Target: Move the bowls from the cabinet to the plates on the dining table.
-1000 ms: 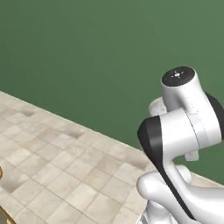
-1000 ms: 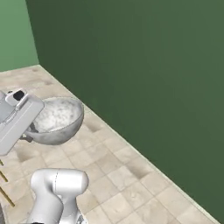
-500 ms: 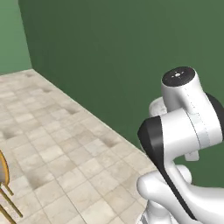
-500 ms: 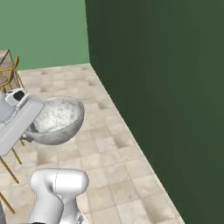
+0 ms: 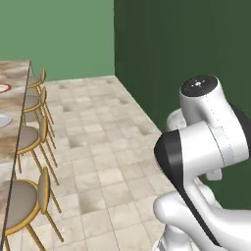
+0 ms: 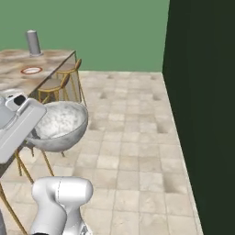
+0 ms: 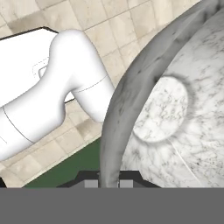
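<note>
The speckled silvery grey bowl (image 6: pixel 60 125) hangs in the air over the tiled floor, and my gripper (image 6: pixel 36 133) is shut on its left rim. In the hand view the bowl (image 7: pixel 175 109) looms large on the right, with its rim pinched between my gripper (image 7: pixel 108 183) fingertips. The dining table (image 5: pixel 12 142) runs along the left edge and carries the red-rimmed plate (image 5: pixel 3 88) and the white plate (image 5: pixel 3 120). From the right base view the table (image 6: pixel 46 62) lies far left with the red-rimmed plate (image 6: pixel 32 70) on it. The cabinet and the green-and-cream bowl are out of view.
Yellow-framed stools (image 5: pixel 30 139) line the table's side, and some stand just behind the bowl (image 6: pixel 57 87). A grey cylinder (image 6: pixel 32 42) stands at the table's far end. A dark green wall (image 6: pixel 202 101) closes the right side; tiled floor (image 6: pixel 133 124) lies between.
The whole picture has swung as the base turned: the table, stools and plates have come into view. The bowl stays held in the gripper as before.
</note>
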